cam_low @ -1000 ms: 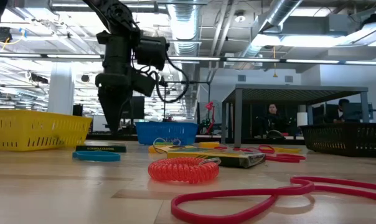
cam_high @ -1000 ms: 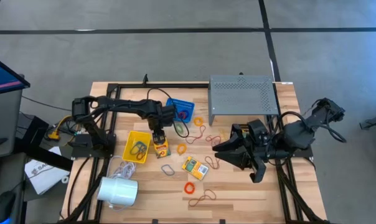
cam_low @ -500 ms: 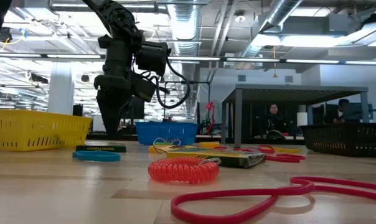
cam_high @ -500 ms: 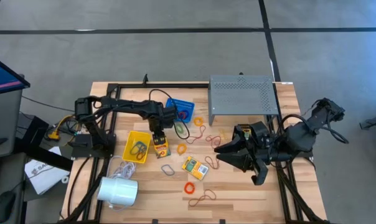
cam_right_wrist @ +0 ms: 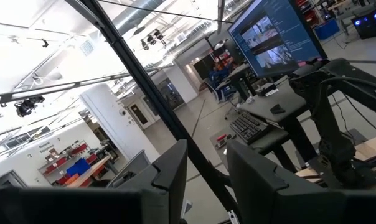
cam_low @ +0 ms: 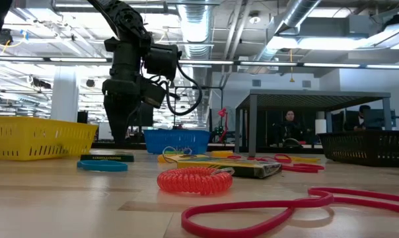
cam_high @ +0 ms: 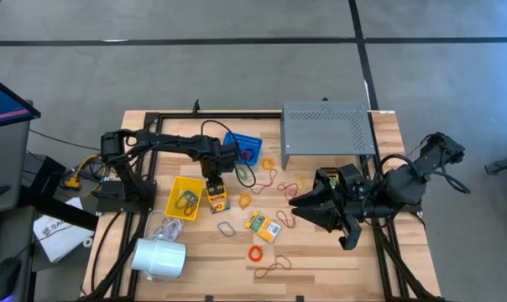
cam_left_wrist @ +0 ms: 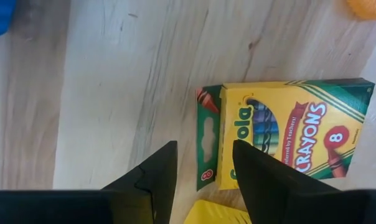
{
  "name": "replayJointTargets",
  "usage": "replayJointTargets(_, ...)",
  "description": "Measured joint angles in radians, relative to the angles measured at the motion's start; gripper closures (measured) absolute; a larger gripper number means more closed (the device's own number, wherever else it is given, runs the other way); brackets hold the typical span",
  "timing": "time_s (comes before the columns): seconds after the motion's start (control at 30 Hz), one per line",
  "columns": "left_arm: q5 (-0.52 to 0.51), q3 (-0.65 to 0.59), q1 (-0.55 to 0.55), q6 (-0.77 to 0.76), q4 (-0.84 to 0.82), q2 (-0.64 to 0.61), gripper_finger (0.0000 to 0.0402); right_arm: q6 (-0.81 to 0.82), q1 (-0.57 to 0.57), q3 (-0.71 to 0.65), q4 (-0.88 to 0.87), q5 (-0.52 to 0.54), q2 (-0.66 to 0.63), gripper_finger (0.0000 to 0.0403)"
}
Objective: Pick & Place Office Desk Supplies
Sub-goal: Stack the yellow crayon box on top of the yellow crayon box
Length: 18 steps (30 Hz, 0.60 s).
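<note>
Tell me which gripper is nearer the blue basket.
Left. The left gripper hangs over a crayon box just in front of the blue basket. The right gripper is farther away, across the table near its right side.

Glossy printed cardboard crayon box [cam_left_wrist: 287,140] on matt wooden table [cam_left_wrist: 113,81]

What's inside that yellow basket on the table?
The yellow basket holds a few loose rubber bands, seen from above. From table height its wall hides the contents, so anything beneath them cannot be seen.
</note>
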Motion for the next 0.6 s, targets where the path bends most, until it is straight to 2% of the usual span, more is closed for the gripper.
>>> replayJointTargets(0.17,0.000,0.000,0.000,-0.028,0.001,0.000,0.0252,0.000,0.000,0.000,0.000,0.000,0.000,0.0291)
replayJointTargets(0.33,-0.001,0.000,0.001,-0.075,0.001,0.056,0.0252,0.000,0.005,0.000,0.002,0.000,0.000,0.0291)
replayJointTargets(0.6,-0.058,0.001,0.008,-0.075,0.029,0.048,0.0252,0.000,0.025,0.000,0.010,0.029,0.000,0.0291)
